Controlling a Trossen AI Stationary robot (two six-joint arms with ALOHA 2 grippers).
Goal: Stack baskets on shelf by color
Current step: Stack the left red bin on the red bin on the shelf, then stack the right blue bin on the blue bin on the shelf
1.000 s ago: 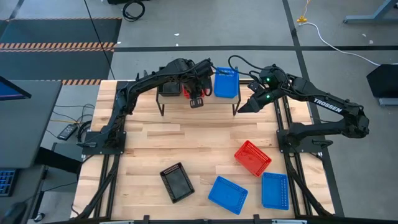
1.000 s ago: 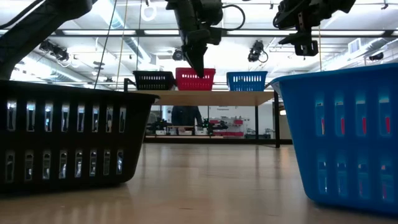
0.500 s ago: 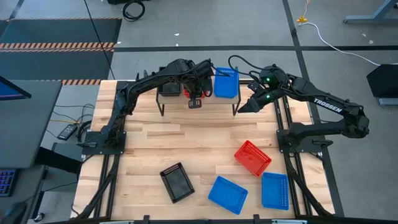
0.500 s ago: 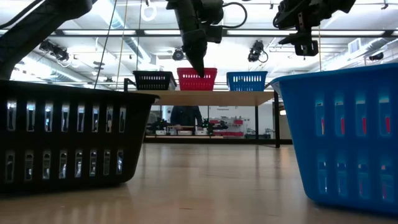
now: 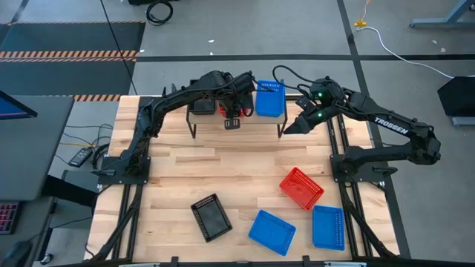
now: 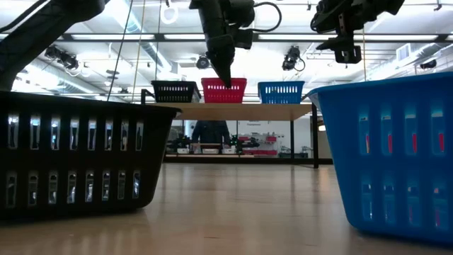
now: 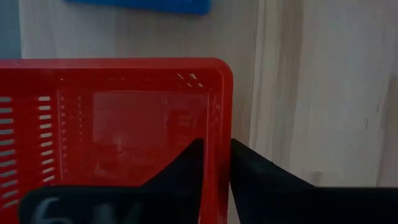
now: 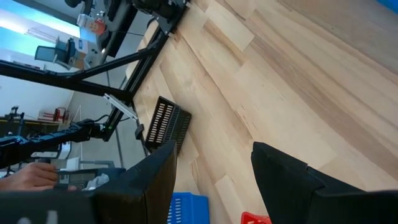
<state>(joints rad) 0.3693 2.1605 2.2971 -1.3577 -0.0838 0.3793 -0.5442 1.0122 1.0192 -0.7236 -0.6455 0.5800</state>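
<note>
Loosening our left gripper (image 7: 214,163) around the wall of the red plastic mesh basket (image 7: 112,124), we have just lowered it onto the light wooden shelf (image 6: 233,111), between black and blue ones. Its fingers straddle the rim, barely parted. Our right gripper (image 8: 211,168) waits nearby, fingers spread.

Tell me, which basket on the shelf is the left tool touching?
The red basket, the middle one on the shelf. The left tool has its fingers on either side of the red rim, while the black and blue baskets sit untouched beside it.
</note>
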